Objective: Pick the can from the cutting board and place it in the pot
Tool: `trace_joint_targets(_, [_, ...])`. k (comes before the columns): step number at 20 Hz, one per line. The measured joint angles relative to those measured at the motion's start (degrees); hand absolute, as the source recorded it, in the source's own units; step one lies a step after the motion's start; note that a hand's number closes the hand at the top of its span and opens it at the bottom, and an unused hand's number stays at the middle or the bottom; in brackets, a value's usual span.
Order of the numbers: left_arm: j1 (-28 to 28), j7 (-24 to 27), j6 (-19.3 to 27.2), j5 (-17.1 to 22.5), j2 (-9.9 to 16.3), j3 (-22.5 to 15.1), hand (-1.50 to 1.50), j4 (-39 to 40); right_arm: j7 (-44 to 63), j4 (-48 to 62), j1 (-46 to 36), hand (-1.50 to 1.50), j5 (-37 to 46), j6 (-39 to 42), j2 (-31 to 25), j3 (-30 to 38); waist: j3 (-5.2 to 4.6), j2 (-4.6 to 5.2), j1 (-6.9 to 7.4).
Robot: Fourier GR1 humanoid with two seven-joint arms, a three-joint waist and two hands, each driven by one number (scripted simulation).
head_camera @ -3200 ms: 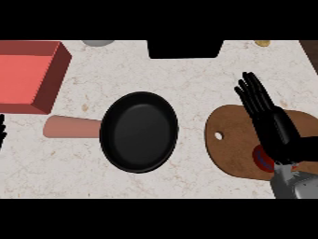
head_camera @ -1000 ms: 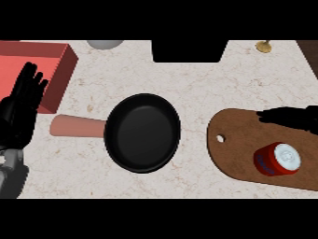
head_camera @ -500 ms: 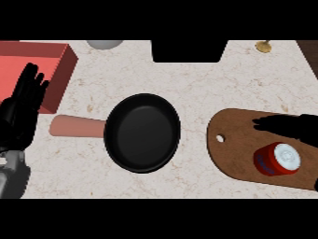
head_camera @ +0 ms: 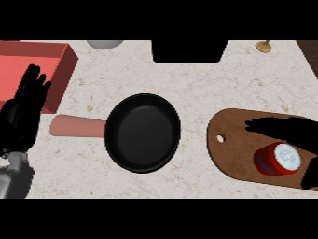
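Close right hand point(head_camera: 300, 135), fingers spread around can point(head_camera: 277, 159) on cutting board point(head_camera: 231, 150), squarely before lifting toward pot point(head_camera: 142, 133)

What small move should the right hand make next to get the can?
Probably curl the right hand closed round the can. The can lies on the cutting board between the fingers above it and the thumb to the right of it, but the hand looks open, not yet gripping. The pot sits empty to the left, so the lift comes after the grasp. The left hand rests open at the left edge.
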State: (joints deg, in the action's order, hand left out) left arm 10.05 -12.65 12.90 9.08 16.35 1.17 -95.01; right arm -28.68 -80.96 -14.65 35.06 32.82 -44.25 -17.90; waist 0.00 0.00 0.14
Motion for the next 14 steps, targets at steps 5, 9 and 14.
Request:
trace_joint_targets(5, [-0.06,1.96,-1.48,-0.80,-1.10,1.14,0.00,1.86,-0.21,1.79,0.44,-1.50,4.54,-0.71,3.18,0.47,0.00,0.01,-0.02])
trace_joint_targets(9, [0.58,0.78,-2.06,-1.32,-1.30,2.00,0.00,1.50,-1.31,5.26,-1.41,-1.50,6.73,-0.39,4.37,1.96,-0.03,-0.01,0.02])
trace_joint_targets(14, [2.49,0.11,-2.96,-1.15,-0.92,3.14,0.00,2.80,-8.08,7.36,-1.62,1.50,10.61,-5.74,3.33,-0.31,-0.31,-0.12,0.03])
